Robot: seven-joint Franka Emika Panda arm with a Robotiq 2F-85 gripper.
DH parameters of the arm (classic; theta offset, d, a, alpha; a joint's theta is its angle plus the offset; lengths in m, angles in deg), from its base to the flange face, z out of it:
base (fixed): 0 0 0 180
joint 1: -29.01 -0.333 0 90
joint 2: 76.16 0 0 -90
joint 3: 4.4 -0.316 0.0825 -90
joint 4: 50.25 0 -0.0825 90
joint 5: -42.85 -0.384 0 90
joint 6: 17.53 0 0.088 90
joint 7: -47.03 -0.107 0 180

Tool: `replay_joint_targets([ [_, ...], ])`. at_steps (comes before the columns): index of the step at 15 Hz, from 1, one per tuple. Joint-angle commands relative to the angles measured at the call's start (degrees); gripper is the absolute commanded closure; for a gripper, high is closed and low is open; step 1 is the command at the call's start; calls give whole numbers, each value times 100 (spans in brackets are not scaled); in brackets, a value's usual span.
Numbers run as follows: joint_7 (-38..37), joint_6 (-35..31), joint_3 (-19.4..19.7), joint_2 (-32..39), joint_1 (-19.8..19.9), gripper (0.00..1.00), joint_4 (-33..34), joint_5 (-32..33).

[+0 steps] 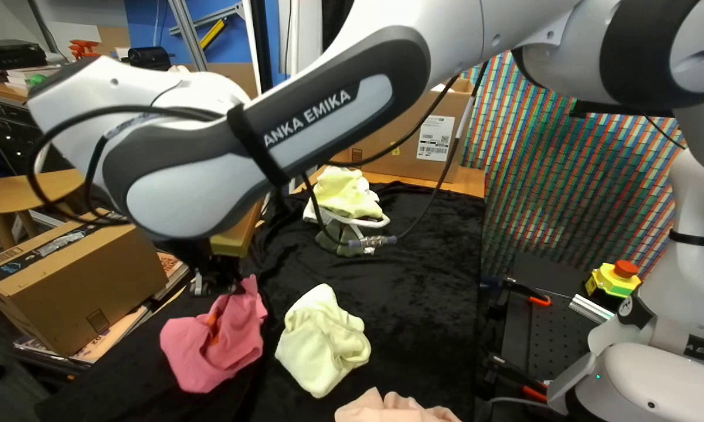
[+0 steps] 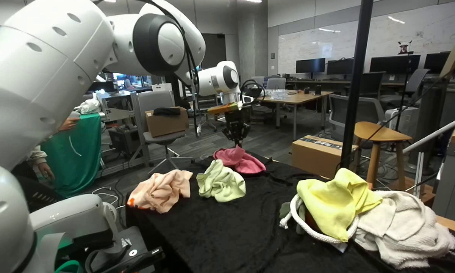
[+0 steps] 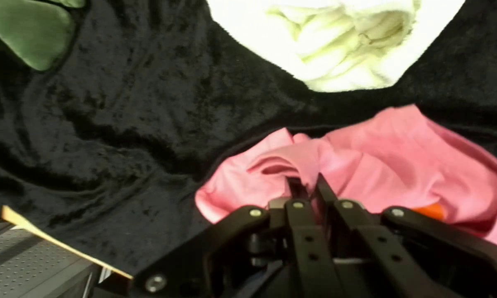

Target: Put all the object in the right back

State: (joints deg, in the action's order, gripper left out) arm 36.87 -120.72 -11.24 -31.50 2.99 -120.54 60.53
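Pink cloth [image 3: 370,169] lies pinched in the pincer [image 3: 309,185].

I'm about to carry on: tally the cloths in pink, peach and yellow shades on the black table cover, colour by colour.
Pink cloth: 1
Peach cloth: 1
Pale yellow cloth: 1
Bright yellow cloth: 1
Total: 4

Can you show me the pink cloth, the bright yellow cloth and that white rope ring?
Pink cloth [image 3: 380,167]: wrist view, its creased middle.
Bright yellow cloth [image 2: 334,201]: in an exterior view, its draped middle.
White rope ring [image 2: 312,232]: in an exterior view, its lower curve.
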Motion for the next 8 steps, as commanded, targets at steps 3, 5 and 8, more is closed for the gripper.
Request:
replay_joint_targets([
  [3, -379, -388, 443, -1484, 573, 97, -1305, 60],
  [5, -553, -516, 613, -1891, 814, 97, -1646, 114],
  [8, -752, -653, 876, -2318, 1200, 97, -1948, 255],
])
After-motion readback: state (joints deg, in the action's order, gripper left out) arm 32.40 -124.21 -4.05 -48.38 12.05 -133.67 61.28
